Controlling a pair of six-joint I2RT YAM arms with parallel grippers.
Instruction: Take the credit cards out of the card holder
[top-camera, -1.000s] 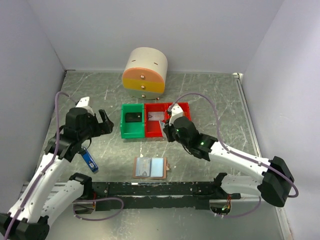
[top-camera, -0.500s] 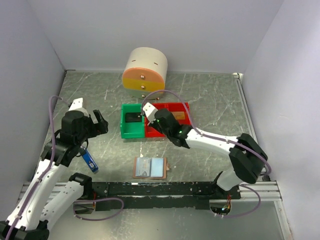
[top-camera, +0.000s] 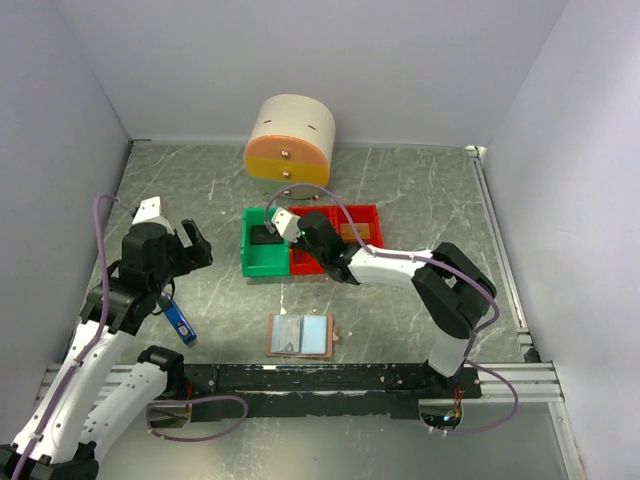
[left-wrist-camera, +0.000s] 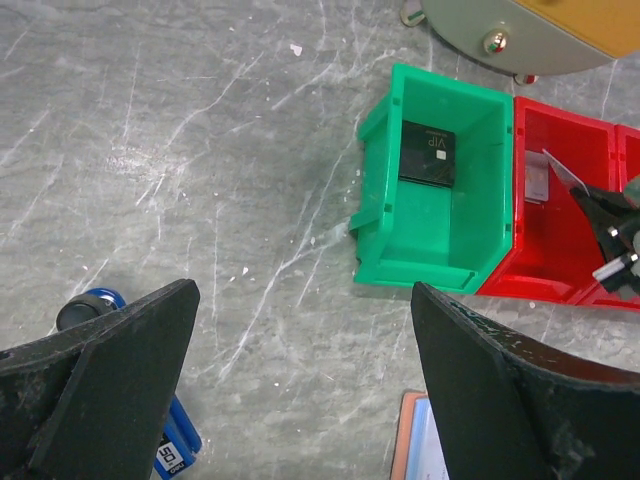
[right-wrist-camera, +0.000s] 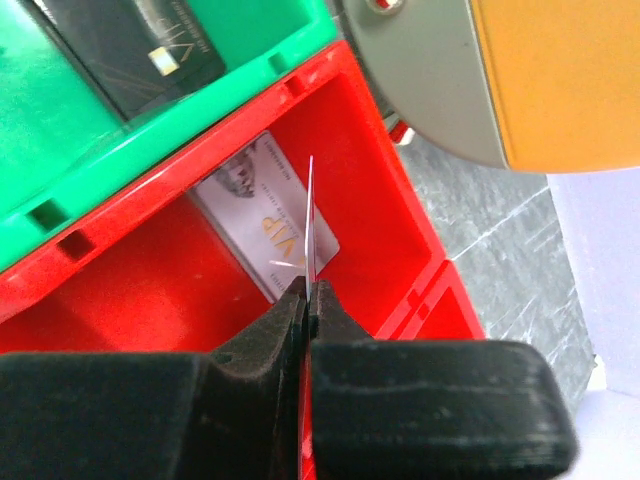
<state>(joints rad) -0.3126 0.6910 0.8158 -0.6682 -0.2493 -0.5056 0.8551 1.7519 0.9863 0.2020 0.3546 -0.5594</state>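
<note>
Silver card (right-wrist-camera: 310, 205) held on edge, pinched low down by the right claw (right-wrist-camera: 308, 292), whose fingers are pressed together on it. It hangs over the red bin (right-wrist-camera: 100, 340) that sits flush against the right side of the green bin (left-wrist-camera: 430, 235). A second silver card (right-wrist-camera: 262, 232), marked VIP, lies flat on that red bin's floor, directly below the held one. A black card (left-wrist-camera: 427, 153) lies flat in the back half of the green bin.

Card holder (top-camera: 301, 335) lies flat on the tabletop (top-camera: 420, 200), well in front of the green bin and a little to its right. Its tan border frames a pale blue-grey face turned up. I cannot tell from here whether any card sits in its pockets.

Another red bin (top-camera: 366, 240) adjoins the first, two places right of the green one. Something tan shows inside it, too small to identify.

Left claw (left-wrist-camera: 303, 300) is spread wide and holds nothing. It hovers above bare tabletop left of the green bin, well apart from it.

Small blue-and-black gadget (top-camera: 178, 320) lies on the tabletop, left of the green bin and nearer the arm bases, under the left arm.

Round drawer unit (top-camera: 290, 140), with a cream top and an orange and yellow front, stands just behind the green bin.
</note>
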